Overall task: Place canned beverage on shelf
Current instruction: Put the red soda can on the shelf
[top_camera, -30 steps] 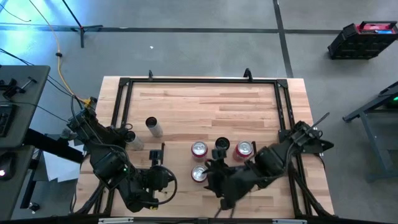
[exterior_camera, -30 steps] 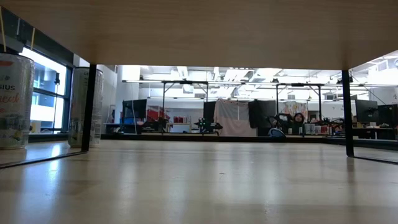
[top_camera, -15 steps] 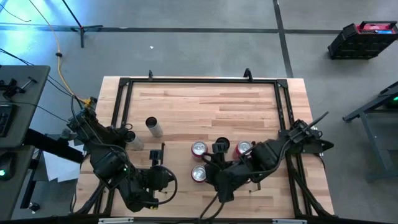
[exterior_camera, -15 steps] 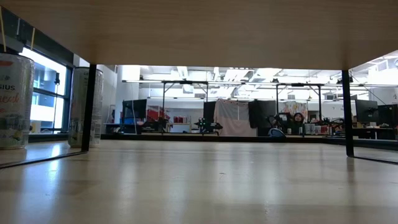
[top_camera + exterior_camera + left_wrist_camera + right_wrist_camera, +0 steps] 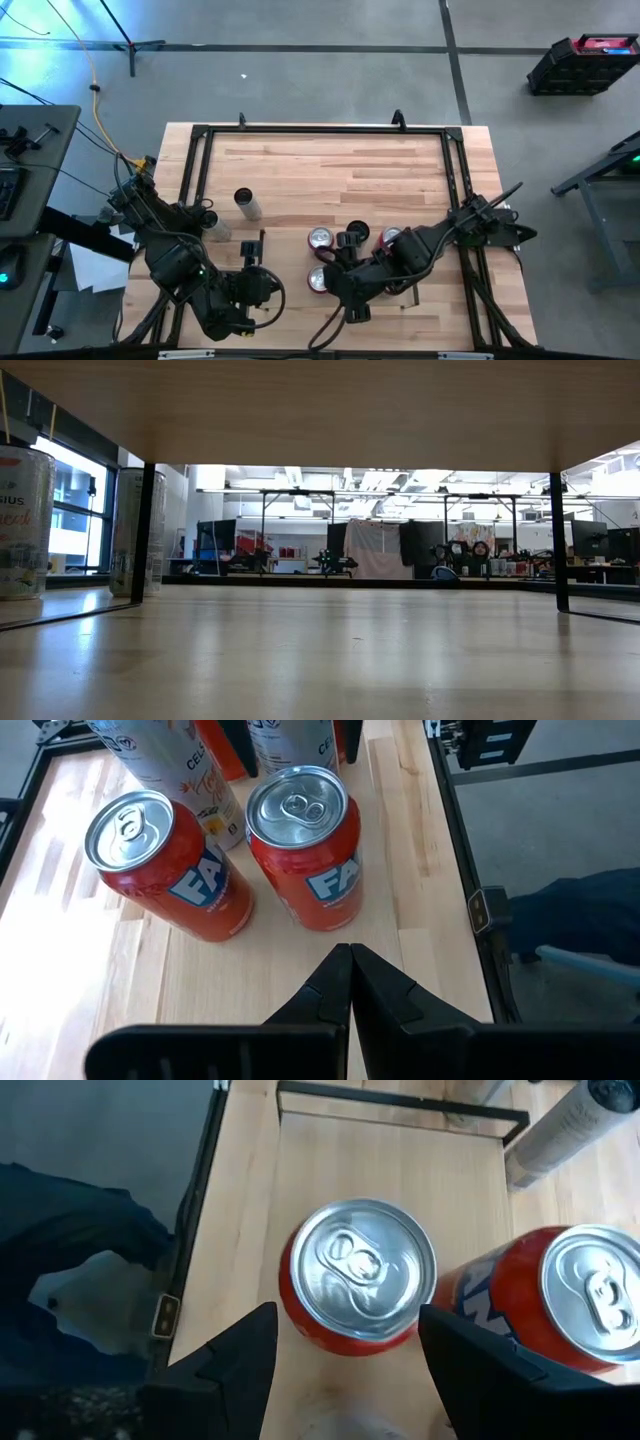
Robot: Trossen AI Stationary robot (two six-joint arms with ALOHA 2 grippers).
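Cans: four red (image 5: 320,238), four tall pale (image 5: 247,204).

Robotics lab — desks (image 5: 600,572), monitors (image 5: 590,540)

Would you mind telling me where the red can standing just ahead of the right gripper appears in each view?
High view: the red can is the one nearest the table's front edge.
Low view: not in it.
Left wrist view: of the two front red cans, the one nearer the table's edge rail.
Right wrist view: centred, just ahead of the open right gripper.
Landmark: the second red can, beside it in all three of those views.
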